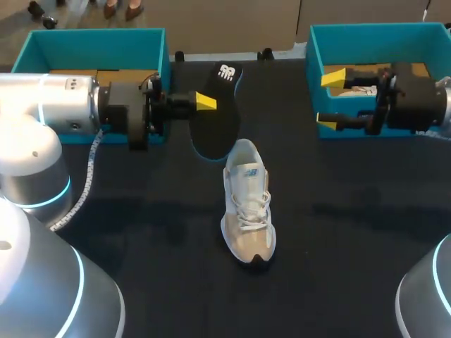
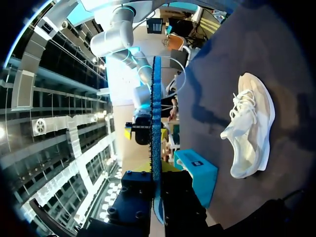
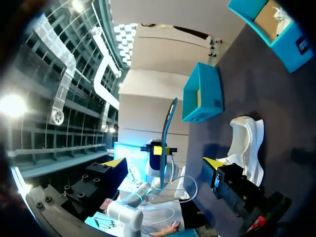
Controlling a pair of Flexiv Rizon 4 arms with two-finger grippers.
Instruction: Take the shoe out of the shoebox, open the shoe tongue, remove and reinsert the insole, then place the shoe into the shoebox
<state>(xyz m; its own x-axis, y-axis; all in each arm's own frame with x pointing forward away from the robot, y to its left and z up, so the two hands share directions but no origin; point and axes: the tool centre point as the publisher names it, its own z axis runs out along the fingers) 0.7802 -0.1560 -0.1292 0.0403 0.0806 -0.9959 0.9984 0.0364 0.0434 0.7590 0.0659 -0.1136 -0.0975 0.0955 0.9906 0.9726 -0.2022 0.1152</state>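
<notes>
Black insole clamped in left gripper, one tip hidden behind it, right gripper gaped over box, shoe lay on table.

- Head view: fixed above and behind, looking down on the table.
- Left wrist view: low and close, facing rightward across the table.
- Right wrist view: facing the opposite way.
- Shared by all three: shoe, insole.

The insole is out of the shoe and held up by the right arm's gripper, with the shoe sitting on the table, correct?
Not quite. The head view shows the left gripper holding the insole; the right gripper is open and empty. The shoe does sit on the table.
</notes>
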